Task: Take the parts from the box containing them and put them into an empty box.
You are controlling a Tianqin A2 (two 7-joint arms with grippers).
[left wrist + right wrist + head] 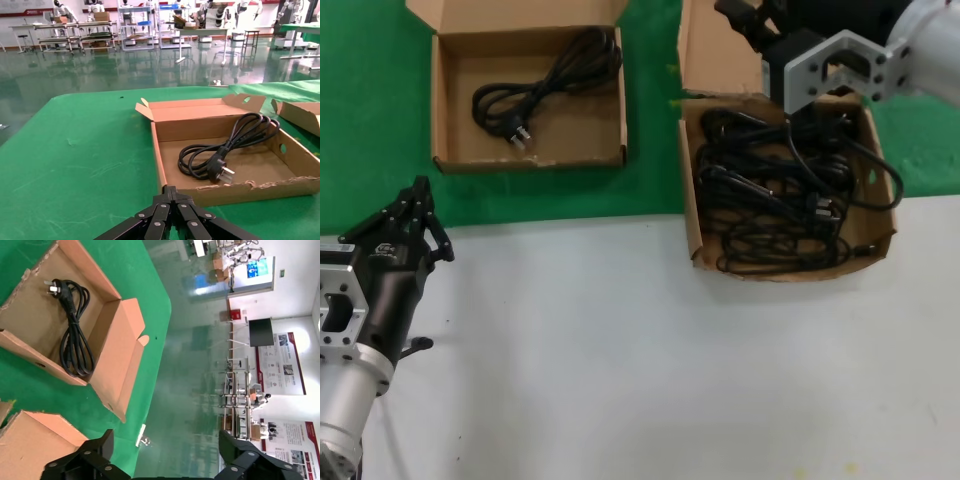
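The larger deep box (688,205) at the right holds a tangled pile of black power cords (770,190). The smaller shallow box (442,100) at the back left holds one coiled cord (545,85), seen also in the left wrist view as cord (225,150) and in the right wrist view as cord (75,340). My right gripper (745,15) hovers over the larger box's lid flap (720,55), behind the pile; it is open (165,442) with nothing between its fingers. My left gripper (420,192) waits shut (170,191) and holds nothing, near the front left corner of the smaller box (162,165).
Both boxes stand on a green mat (360,120). A white table surface (620,350) fills the front. The larger box's front end overhangs the mat onto the white surface. A green strip of mat (655,110) separates the two boxes.
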